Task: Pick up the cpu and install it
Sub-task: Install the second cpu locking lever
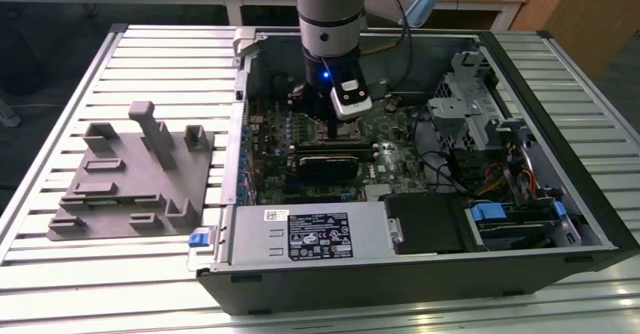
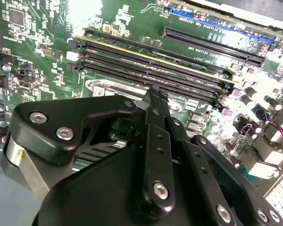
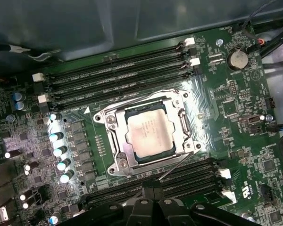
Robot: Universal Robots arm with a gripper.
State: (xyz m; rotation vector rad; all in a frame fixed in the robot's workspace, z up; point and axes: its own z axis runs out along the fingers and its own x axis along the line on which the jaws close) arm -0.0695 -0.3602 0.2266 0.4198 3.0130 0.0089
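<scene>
The cpu [image 3: 150, 132], a pale silver square, lies flat inside the metal-framed socket [image 3: 114, 141] on the green motherboard [image 3: 236, 99] in the first wrist view. My gripper [image 3: 151, 189] hovers just beside the socket's edge, above the memory slots, with its two black fingers pressed together and nothing between them. In the second wrist view the gripper [image 2: 155, 92] shows the same closed pair of fingers over the board, and a strip of the socket frame [image 2: 104, 87] peeks out past them. In the exterior view the gripper [image 1: 335, 129] reaches down into the open computer case [image 1: 420, 274].
A grey fixture [image 1: 130, 177] with upright posts stands on the slatted table at the exterior view's left. Inside the case sit a black memory module [image 1: 325, 162], a power supply [image 1: 310, 233], drive cages [image 1: 480, 117] and loose cables [image 1: 500, 177]. Memory slots [image 3: 122, 75] flank the socket.
</scene>
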